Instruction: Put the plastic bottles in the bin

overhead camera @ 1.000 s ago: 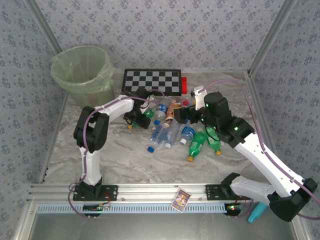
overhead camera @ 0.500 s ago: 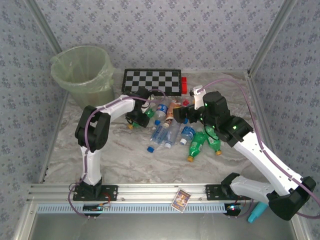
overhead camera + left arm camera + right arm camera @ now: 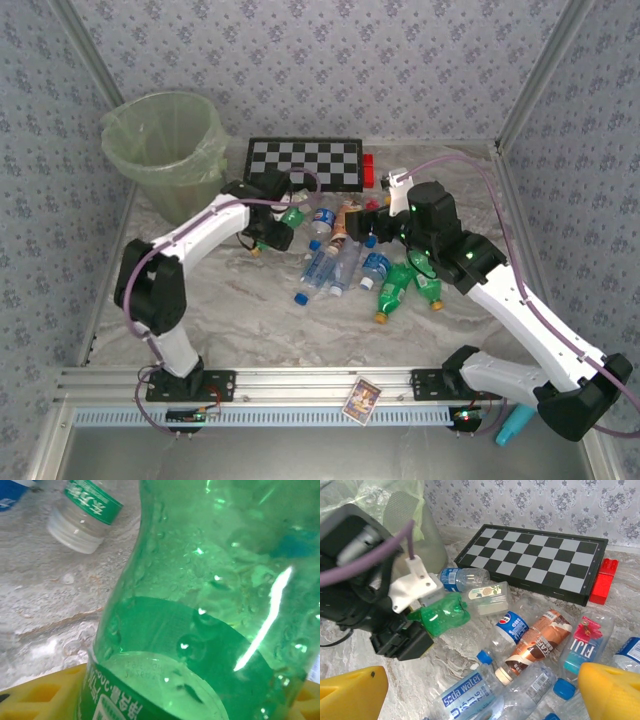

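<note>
top external, left pincer [image 3: 268, 236] gripping green bottle [image 3: 292, 216], raised

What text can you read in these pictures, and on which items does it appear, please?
"soda water": on the blue-labelled bottle.
"FIJI": on the pink-labelled bottle.
Lettering on the brown-labelled bottle: only partly legible.
Chinese characters on the green bottle: too blurred to read.

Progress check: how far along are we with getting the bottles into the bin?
Done: nothing I can confirm; the bin is hard to read through its liner. In hand: the left gripper is shut on a green bottle, not yet at the bin. The right gripper is open over the pile. Left: most of the job, roughly a dozen bottles on the table.
</note>
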